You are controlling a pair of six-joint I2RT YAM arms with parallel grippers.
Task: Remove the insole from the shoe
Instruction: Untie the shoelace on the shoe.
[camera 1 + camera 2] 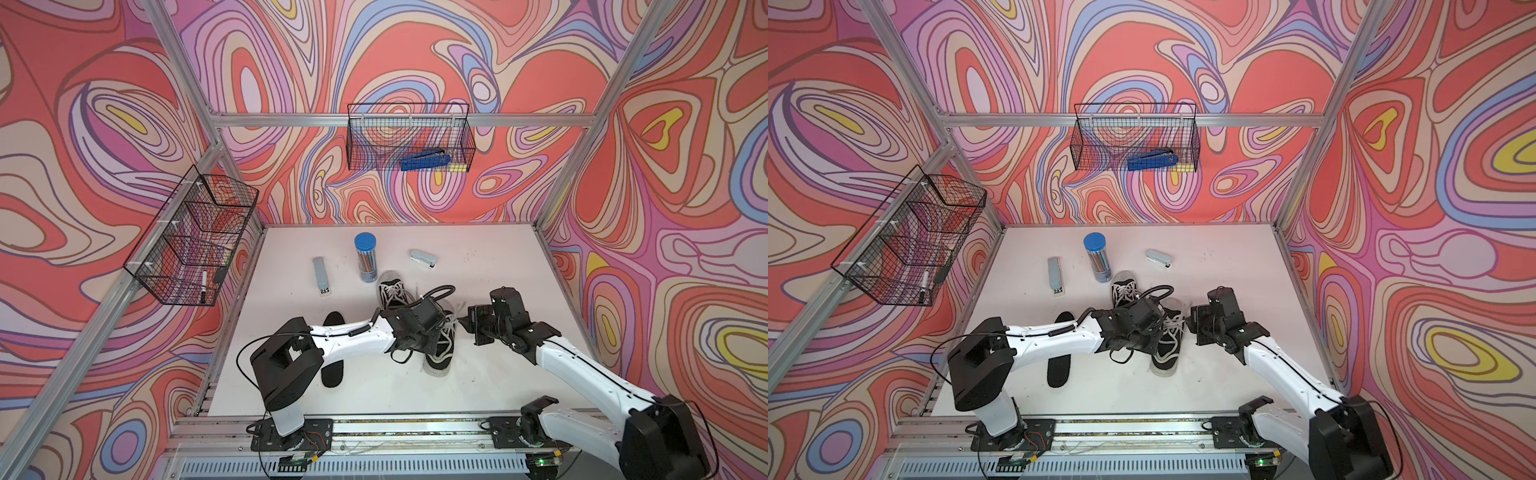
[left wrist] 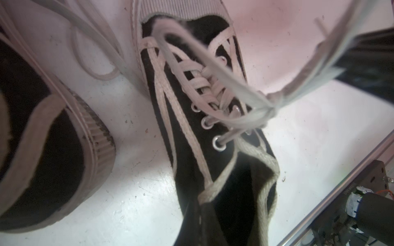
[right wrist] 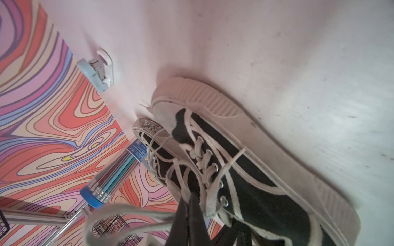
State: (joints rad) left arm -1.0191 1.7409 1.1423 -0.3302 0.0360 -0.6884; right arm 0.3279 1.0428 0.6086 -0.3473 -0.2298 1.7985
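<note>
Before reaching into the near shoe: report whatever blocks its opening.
Loose laces and the left end effector are over the shoe's heel opening. The lifted laces, pinched by the right end effector, cross only above its laced front.
</note>
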